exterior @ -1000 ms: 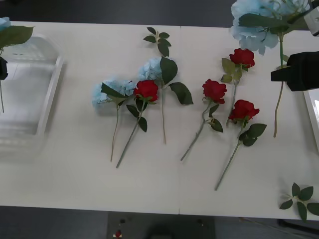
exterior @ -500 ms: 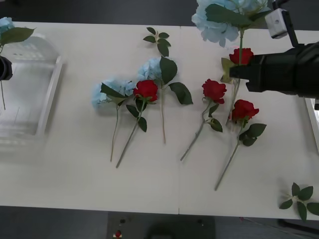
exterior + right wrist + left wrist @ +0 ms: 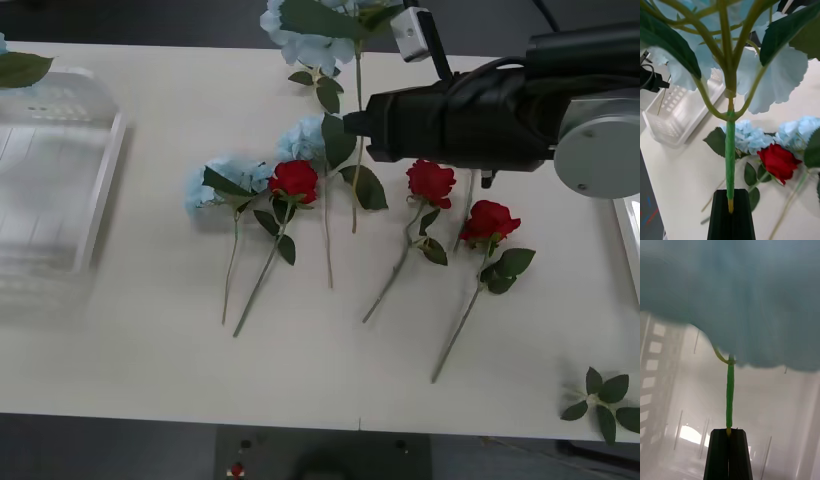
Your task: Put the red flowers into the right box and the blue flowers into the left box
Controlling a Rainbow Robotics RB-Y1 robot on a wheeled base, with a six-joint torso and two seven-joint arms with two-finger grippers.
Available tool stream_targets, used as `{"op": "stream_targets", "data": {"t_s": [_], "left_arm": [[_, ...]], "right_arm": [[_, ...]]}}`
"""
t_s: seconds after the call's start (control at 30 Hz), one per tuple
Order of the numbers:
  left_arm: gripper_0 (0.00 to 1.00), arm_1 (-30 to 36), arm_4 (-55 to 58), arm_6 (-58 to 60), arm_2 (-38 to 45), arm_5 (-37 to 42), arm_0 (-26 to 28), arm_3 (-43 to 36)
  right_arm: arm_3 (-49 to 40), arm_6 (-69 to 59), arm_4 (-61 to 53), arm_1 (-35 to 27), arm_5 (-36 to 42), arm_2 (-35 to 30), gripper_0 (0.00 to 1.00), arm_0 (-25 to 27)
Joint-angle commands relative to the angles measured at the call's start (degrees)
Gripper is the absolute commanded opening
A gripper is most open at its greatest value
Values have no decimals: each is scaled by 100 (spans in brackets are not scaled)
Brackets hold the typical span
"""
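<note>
right pincer (image 3: 730,210), black fingers pressed together partway along the stem of a blue flower (image 3: 763,75), so the heavy head stands out beyond the grip with its leaves spread; in the front view this flower (image 3: 310,35) hangs above the far edge of the surface (image 3: 150,380), carried high enough to pass over the flowers lying there, and judged to be on its way to the left box (image 3: 95,190). beneath the arm lie two more blue flowers (image 3: 215,185) and red flowers (image 3: 293,180), stems pointing toward the robot, the nearest rose overlapping a blue head. left pincer (image 3: 729,453), also closed partway along a stem, holds another blue flower (image 3: 733,300) over the ridged floor of the left box, apparently poised for release. the right box (image 3: 630,240) shows as a rim at the surface's right edge.
</note>
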Motion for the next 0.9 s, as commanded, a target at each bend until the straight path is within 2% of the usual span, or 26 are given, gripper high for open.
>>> {"op": "stream_targets", "data": {"t_s": [0.03,0.3,0.33,0.37,0.43,0.47,0.5,0.9], "left_arm": [[0,505,3,-103,92,66,-6,65],[0,514,21,11,92,-30,240,118],[21,514,21,20,92,-21,240,127],[32,514,21,20,92,-21,240,127],[68,505,21,29,92,-30,240,118],[96,514,21,29,92,-30,240,127],[100,505,21,29,92,-30,240,127],[100,505,29,-41,92,58,276,109]], "right_arm": [[155,373,35,265,-172,-204,0,-171],[410,443,114,722,-286,-204,0,-258],[402,452,114,722,-295,-204,0,-267],[393,452,114,713,-286,-204,0,-258],[349,452,123,695,-295,-204,0,-258],[331,469,140,686,-312,-204,0,-258],[314,469,149,678,-330,-204,0,-258],[226,478,158,642,-470,-195,0,-258]]}}
